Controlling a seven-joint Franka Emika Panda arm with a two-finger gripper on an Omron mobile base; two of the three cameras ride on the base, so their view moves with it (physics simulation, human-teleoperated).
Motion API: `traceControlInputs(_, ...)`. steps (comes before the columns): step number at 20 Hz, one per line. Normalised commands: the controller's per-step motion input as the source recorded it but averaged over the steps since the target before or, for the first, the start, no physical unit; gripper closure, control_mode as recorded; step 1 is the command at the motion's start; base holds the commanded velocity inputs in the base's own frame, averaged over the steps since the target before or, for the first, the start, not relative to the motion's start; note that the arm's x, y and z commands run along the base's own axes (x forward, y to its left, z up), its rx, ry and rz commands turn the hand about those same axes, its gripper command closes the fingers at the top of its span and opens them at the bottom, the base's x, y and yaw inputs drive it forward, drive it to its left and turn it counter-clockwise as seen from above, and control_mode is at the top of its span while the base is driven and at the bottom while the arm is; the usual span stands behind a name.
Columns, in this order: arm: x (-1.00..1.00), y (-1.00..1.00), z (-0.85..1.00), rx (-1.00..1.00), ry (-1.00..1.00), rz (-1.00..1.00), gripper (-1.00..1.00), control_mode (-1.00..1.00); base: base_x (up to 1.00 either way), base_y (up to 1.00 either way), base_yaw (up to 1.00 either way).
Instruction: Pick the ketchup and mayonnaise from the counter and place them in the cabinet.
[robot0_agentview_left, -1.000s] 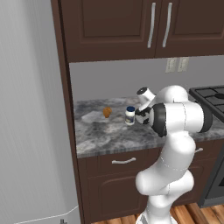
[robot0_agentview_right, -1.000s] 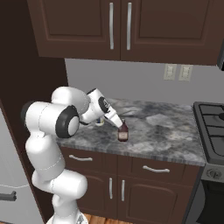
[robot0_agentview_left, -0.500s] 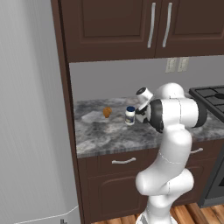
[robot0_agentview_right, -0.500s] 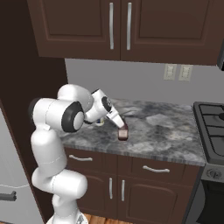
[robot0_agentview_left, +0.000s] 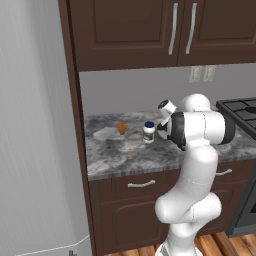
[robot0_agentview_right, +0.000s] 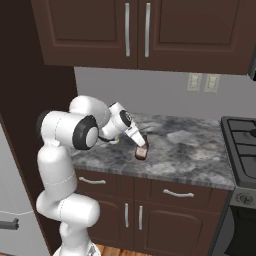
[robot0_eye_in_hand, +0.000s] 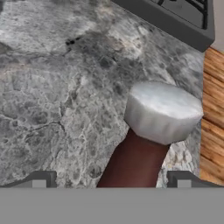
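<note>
While the claw hangs low over the front of the desk, the layout reads so:
claw: claw (robot0_agentview_right: 141, 149) spread wide, pinching nothing, one finger each side of the bottle neck
ketchup: ketchup (robot0_eye_in_hand: 144, 144) leans over to the right on the desk (robot0_agentview_right: 190, 155) near its front edge, pale cap just beyond the fingertips, its long axis along the claw's line of approach
mayonnaise: mayonnaise (robot0_agentview_left: 148, 132) stands further back, apart from the bottle
next, as a judgement: a short push forward, then squeeze on the neck

The arm (robot0_agentview_left: 192, 165) is built of glossy white, rounded segments joined by dark ring-shaped joints. Small dark finger tips (robot0_eye_in_hand: 41, 179) are seen at the hand.
</note>
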Motion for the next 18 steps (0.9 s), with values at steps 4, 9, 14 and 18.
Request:
traceControlInputs(4,0.10,-0.12,-0.01,-0.06,-0.01,-0.10,1.00,-1.00,0.00,0.00,0.00)
traceControlInputs(9,0.02,-0.17,0.00,-0.03,-0.04,-0.10,1.00,-1.00,0.00,0.00,0.00)
traceControlInputs(14,-0.05,-0.01,0.02,-0.01,-0.10,-0.01,1.00,-1.00,0.00,0.00,0.00)
traceControlInputs(18,-0.25,0.00,0.17,0.00,-0.14,0.01,1.00,-1.00,0.00,0.00,0.00)
